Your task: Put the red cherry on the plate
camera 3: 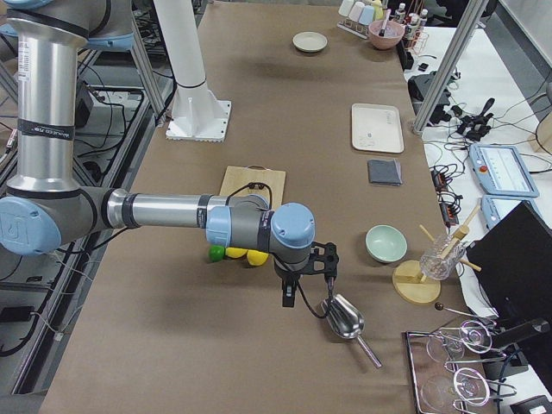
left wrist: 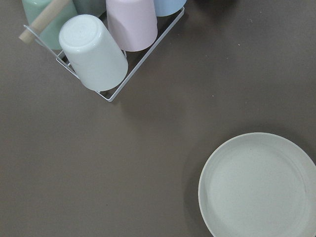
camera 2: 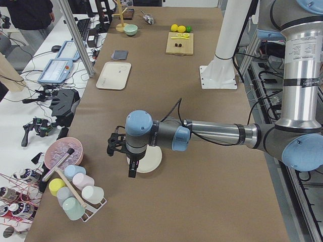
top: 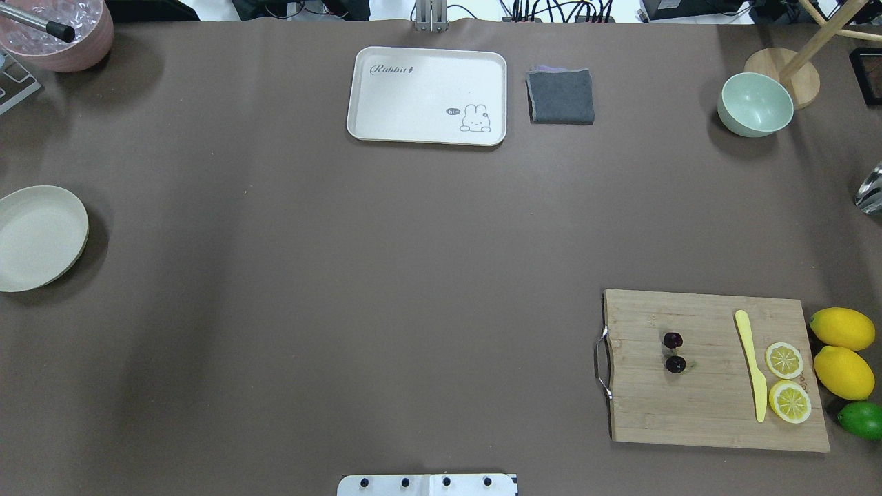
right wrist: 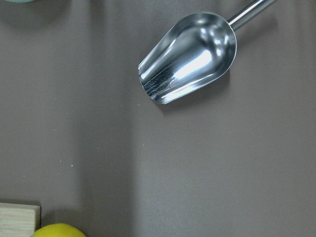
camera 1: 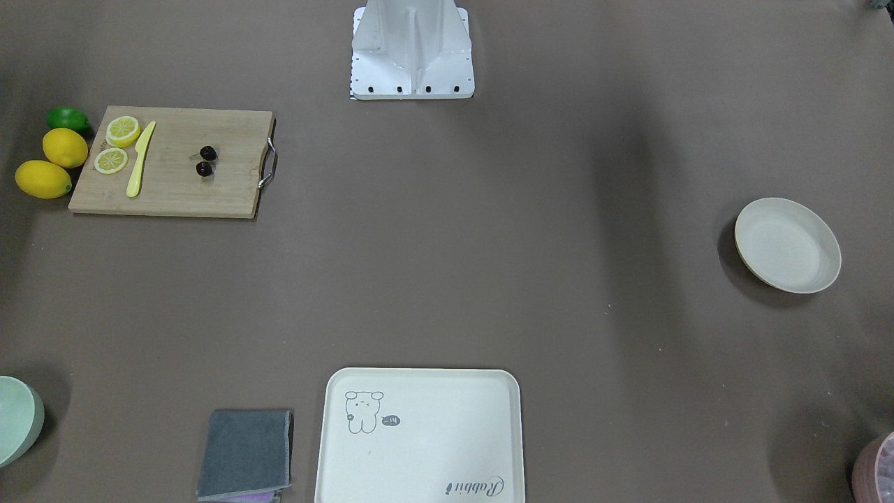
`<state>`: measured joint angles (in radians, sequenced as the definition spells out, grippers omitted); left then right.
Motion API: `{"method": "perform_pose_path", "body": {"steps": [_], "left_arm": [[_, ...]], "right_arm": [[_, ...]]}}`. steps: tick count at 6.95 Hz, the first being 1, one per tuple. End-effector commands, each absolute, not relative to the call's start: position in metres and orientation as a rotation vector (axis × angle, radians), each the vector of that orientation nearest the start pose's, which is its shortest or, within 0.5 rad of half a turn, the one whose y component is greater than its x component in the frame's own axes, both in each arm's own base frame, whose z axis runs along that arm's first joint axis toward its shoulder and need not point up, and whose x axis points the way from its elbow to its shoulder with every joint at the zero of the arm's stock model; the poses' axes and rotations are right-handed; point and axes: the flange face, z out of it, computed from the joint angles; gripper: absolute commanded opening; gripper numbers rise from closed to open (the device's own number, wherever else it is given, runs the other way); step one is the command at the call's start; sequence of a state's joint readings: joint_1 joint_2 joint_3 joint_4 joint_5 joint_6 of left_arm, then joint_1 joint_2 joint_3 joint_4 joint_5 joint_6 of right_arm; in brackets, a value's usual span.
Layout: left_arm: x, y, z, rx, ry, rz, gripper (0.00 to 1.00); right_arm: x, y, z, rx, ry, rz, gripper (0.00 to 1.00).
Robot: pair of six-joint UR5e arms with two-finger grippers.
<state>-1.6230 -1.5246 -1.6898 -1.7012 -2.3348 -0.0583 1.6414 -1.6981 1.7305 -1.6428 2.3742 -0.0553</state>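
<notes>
The red cherry (camera 1: 205, 161) (top: 674, 352), a pair of tiny dark maroon fruits, lies on a wooden cutting board (top: 710, 406). The round cream plate (camera 1: 787, 244) (top: 38, 238) (left wrist: 259, 185) rests at the opposite end of the table with nothing on it. In the exterior left view my left gripper (camera 2: 132, 169) hangs above the plate's (camera 2: 151, 160) near edge. In the exterior right view my right gripper (camera 3: 288, 293) hangs beside a metal scoop (camera 3: 345, 317), past the lemons. I cannot tell whether either gripper is open or shut. Neither wrist view shows fingers.
Lemon slices (top: 784, 359) and a yellow knife (top: 751, 365) share the board, with lemons (top: 842, 329) and a lime (top: 861, 419) beside it. A rabbit tray (top: 427, 95), grey cloth (top: 561, 96), green bowl (top: 755, 104), pink bowl (top: 65, 34) and cup rack (left wrist: 103, 44) line the edges.
</notes>
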Motion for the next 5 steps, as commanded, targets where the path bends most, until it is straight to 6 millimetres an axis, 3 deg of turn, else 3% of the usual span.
{"method": "perform_pose_path", "body": {"steps": [1,5], "left_arm": [[-0.0902,-0.4793,0.6083,0.193,0.753,-0.027,0.98],[-0.0900,-0.4776,0.6144,0.180,0.754,-0.034,0.98]], "right_arm": [[0.0922,-0.4296,0.6438,0.014,-0.803,0.030,1.00],[0.0926,-0.4266,0.6456,0.011,-0.805,0.033,1.00]]}}
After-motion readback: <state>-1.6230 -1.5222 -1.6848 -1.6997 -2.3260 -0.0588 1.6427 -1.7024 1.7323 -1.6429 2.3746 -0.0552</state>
